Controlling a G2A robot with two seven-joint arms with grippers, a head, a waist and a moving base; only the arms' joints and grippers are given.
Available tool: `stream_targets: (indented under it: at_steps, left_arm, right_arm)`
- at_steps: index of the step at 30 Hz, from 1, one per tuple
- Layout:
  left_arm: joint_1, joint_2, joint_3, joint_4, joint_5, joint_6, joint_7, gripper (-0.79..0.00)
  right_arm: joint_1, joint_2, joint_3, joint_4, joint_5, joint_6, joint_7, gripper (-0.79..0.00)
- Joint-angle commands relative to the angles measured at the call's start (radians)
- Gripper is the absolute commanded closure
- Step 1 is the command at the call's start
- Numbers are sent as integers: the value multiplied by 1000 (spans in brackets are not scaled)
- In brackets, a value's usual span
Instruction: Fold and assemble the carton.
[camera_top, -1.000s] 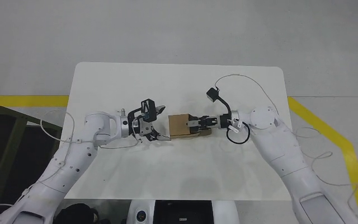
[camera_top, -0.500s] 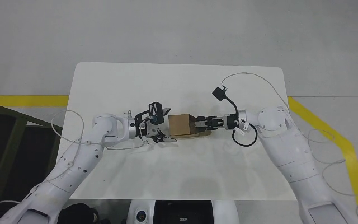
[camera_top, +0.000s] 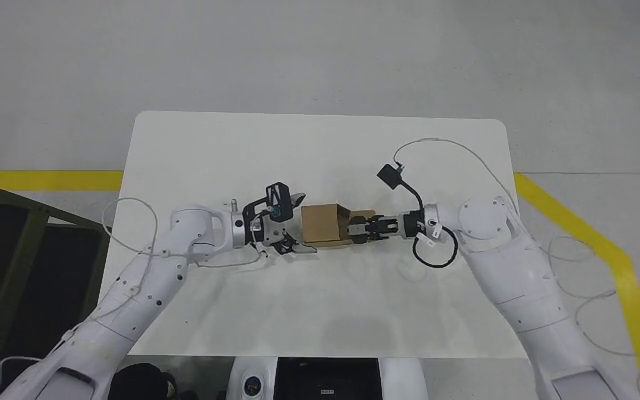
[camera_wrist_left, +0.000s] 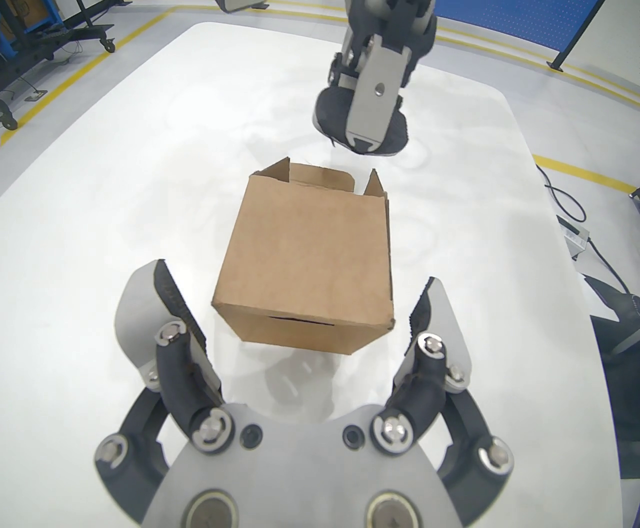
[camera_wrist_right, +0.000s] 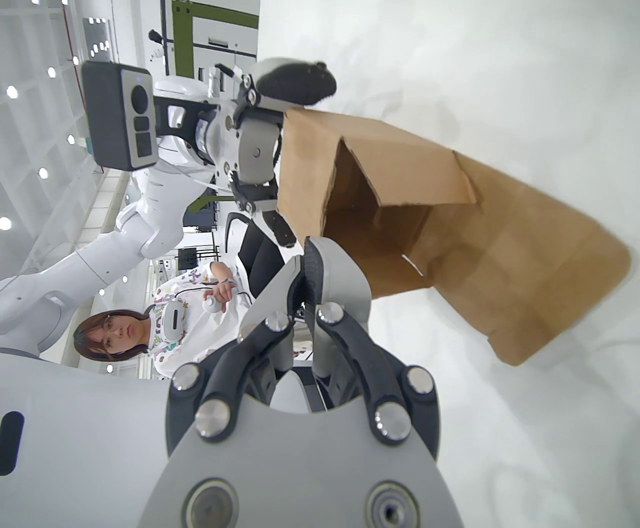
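While the left arm lies low across the white table (camera_top: 300, 150) with its elbow bent and its forearm pointing inward, the left gripper (camera_wrist_left: 296, 274) hangs level with its fingers (camera_wrist_left: 150, 300) spread wide apart. They sit to either side of the carton's closed end, just short of touching it.

The carton (camera_top: 320, 224) is plain brown cardboard and lies on its side at the middle of the table, between the two grippers. Its closed end shows a thin slot where the panels meet. Its open end faces the right arm, and through it the bare cardboard walls can be seen. Short flaps stand out around that mouth, and one long flap lies flat on the table.

The right arm comes in from the other side, also bent at the elbow, with its wrist level. The right gripper (camera_wrist_right: 309, 255) sits at the carton's open end, just above the flaps, with its jaws pressed together and no flap seen between them.
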Motion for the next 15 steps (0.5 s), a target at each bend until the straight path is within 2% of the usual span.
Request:
stream_targets:
  at_steps: [1,8,15]
  left_arm:
    - [-6,-5,7,9,4,1,4,-785]
    - [-25,-19,26,29,16,4,10,-785]
    - [-35,-30,38,50,17,3,5,-785]
  right_arm:
    - [-17,9,10,-32,-27,50,24,0]
    - [-84,35,59,-109,-96,138,26,0]
    - [-116,36,44,-94,-78,124,-14,0]
